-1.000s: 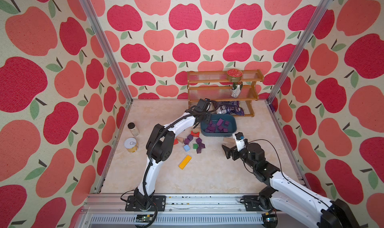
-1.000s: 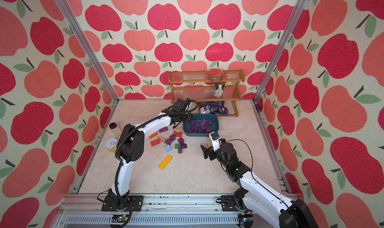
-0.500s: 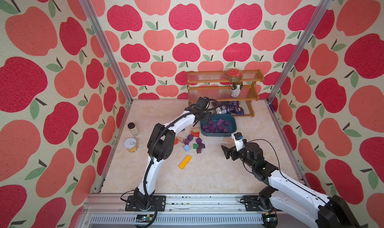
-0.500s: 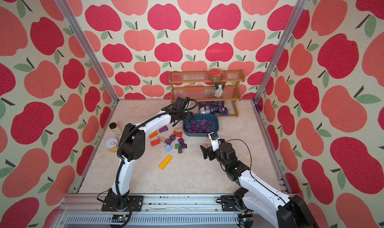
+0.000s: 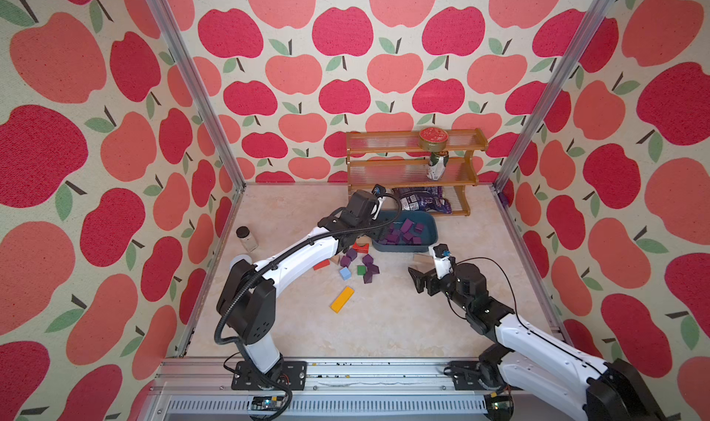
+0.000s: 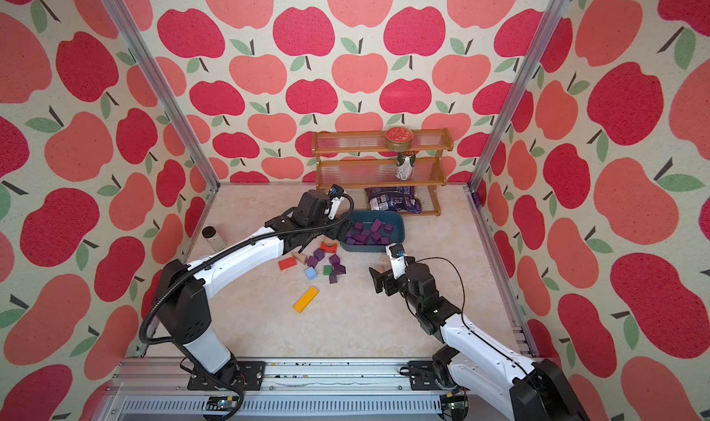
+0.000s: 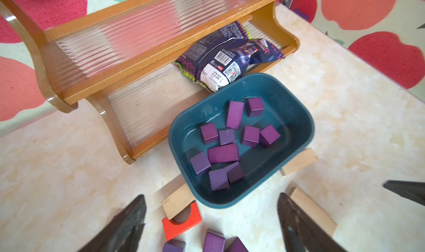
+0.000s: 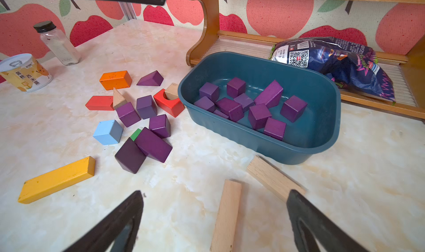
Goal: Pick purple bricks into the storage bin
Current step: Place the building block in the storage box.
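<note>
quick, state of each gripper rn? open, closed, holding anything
Left gripper: open, holding nothing.
Right gripper: open, holding nothing.

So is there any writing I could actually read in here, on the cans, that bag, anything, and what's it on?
"黄桃 西米露": on the yellow can beside the glass jar.
Snack bag: a barcode, a QR code and fine print, all too small to read.
Red-lidded tin and drink can on the shelf rack: print too blurred to read.
</note>
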